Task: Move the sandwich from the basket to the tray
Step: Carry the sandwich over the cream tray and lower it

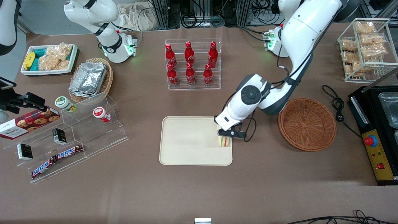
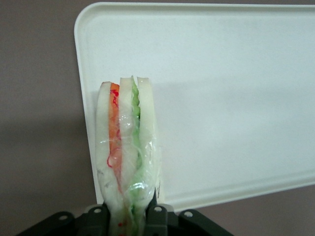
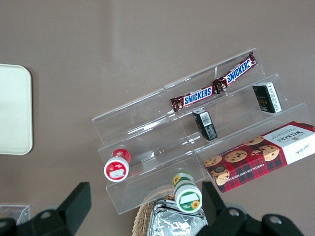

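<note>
My left gripper (image 1: 224, 137) is shut on the clear-wrapped sandwich (image 1: 223, 141) and holds it upright over the cream tray's (image 1: 186, 146) edge nearest the basket. In the left wrist view the sandwich (image 2: 127, 147) shows pale bread with orange-red and green layers, pinched between the black fingers (image 2: 158, 214), with the tray (image 2: 221, 98) underneath. I cannot tell whether the sandwich touches the tray. The round reddish-brown wicker basket (image 1: 307, 123) stands empty beside the tray, toward the working arm's end of the table.
A clear rack of red cola bottles (image 1: 192, 63) stands farther from the front camera than the tray. A clear stepped stand with Snickers bars (image 1: 59, 157) and small jars lies toward the parked arm's end. A black appliance (image 1: 377, 130) and its cable (image 1: 337, 105) lie past the basket.
</note>
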Motion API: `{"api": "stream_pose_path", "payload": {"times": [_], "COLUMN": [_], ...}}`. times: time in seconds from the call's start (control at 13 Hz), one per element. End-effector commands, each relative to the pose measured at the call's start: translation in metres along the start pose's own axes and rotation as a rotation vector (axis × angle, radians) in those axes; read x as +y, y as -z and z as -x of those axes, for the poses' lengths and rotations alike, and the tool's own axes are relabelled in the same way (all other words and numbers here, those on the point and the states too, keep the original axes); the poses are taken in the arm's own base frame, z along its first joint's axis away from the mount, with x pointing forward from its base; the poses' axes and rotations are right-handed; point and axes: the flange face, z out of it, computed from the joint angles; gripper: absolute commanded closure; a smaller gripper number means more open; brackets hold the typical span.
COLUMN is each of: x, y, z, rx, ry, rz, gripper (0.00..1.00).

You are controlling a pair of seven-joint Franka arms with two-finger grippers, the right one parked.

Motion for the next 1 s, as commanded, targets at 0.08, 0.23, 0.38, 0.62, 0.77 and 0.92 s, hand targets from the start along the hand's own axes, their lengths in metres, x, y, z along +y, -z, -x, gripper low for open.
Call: {"api": "stream_pose_path", "payload": {"times": [0.08, 0.23, 0.38, 0.62, 0.77, 0.92], "x": [0.006, 0.003, -0.005, -0.051, -0.069, -0.098], "y": [-0.004, 0.029, 0.078, 0.158, 0.205, 0.251], "z": [-0.013, -0.019, -0.023, -0.027, -0.021, -0.011], "rx": [0.027, 0.069, 0.091, 0.06, 0.035, -0.026], "ry": [0.057, 0.153, 0.198, 0.259, 0.253, 0.276], "rz": [0.001, -0.003, -0.046, -0.137, -0.133, -0.109], "gripper": [0.06, 0.01, 0.01, 0.01, 0.01, 0.01]}}
